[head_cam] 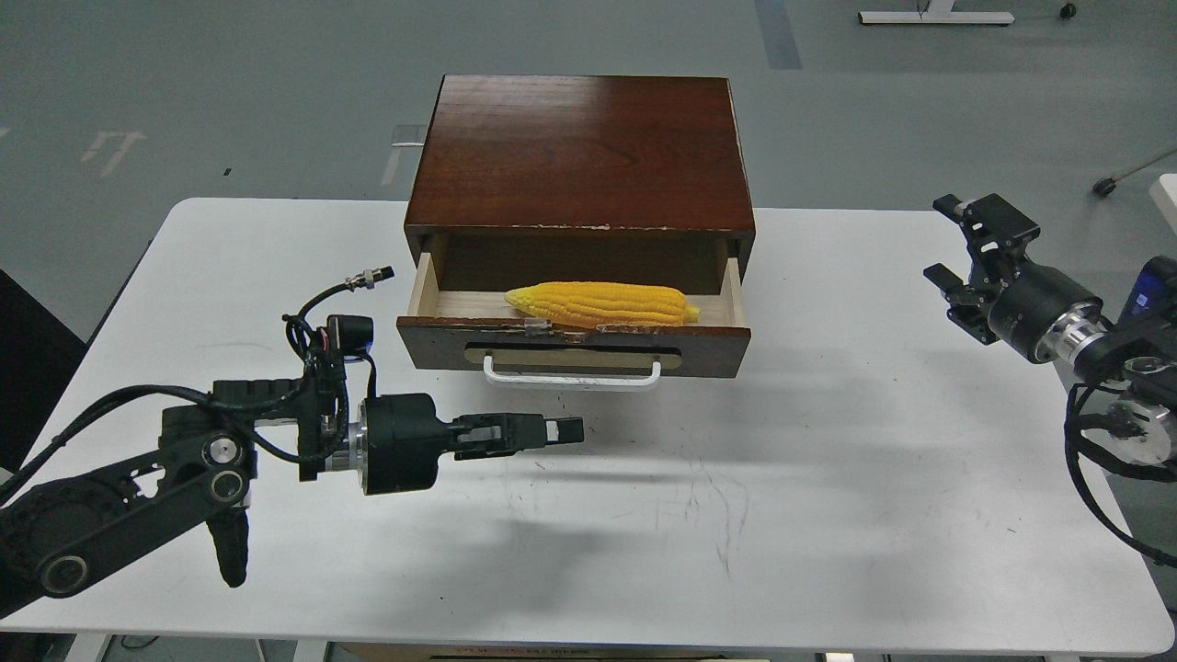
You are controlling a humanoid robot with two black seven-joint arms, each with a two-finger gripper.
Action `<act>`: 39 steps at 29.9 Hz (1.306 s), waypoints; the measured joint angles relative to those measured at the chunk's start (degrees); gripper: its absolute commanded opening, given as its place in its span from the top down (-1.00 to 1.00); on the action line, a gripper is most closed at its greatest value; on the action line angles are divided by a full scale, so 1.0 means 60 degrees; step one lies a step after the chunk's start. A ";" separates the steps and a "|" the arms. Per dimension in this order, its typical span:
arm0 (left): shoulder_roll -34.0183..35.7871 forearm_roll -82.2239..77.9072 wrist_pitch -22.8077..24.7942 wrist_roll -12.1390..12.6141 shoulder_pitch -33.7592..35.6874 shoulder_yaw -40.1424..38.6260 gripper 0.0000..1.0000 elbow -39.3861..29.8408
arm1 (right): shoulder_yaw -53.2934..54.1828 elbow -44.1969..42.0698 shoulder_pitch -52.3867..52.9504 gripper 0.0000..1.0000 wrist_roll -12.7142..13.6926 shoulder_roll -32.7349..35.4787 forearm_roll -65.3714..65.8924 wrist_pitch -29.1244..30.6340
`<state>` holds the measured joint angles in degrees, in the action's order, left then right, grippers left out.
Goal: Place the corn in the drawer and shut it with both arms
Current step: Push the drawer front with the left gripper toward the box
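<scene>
The corn (602, 304) is lying inside the open drawer (574, 351), so we are judging only closing left. Our left gripper (561, 430), fingers pressed together, is hovering just before the drawer; our right gripper (956, 248), spread and empty, is hanging well right of it.

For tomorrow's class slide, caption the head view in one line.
Corn cob lies in the open drawer; left gripper hovers before the handle, right gripper off to the side.

A glossy dark brown wooden cabinet (579, 147) with a chipped front edge is seen on a matt, scuffed white table (828, 478); the pull-out drawer (575, 345) is lined with pale raw wood.
</scene>
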<state>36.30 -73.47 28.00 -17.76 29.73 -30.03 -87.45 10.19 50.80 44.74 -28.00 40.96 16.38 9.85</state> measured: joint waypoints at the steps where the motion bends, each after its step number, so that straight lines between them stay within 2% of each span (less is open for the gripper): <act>1: -0.0025 0.0025 0.0000 0.0023 -0.0002 -0.0010 1.00 0.0091 | 0.0000 0.0000 0.0000 -0.95 0.0000 -0.0006 0.0003 0.0000; 7: -0.0334 0.0190 0.0000 0.0043 0.0013 -0.0102 1.00 0.0631 | 0.0000 0.0000 0.0000 -0.95 0.0000 -0.0015 0.0010 -0.0011; 39: -0.0796 0.0651 -0.0141 0.0055 0.0138 -0.0562 1.00 0.1761 | 0.0000 0.0015 -0.0275 -0.95 0.0000 -0.0015 0.0010 -0.0009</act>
<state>31.53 -69.57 27.15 -17.43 30.55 -33.40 -76.89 10.20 50.89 43.09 -28.00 40.87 16.44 9.79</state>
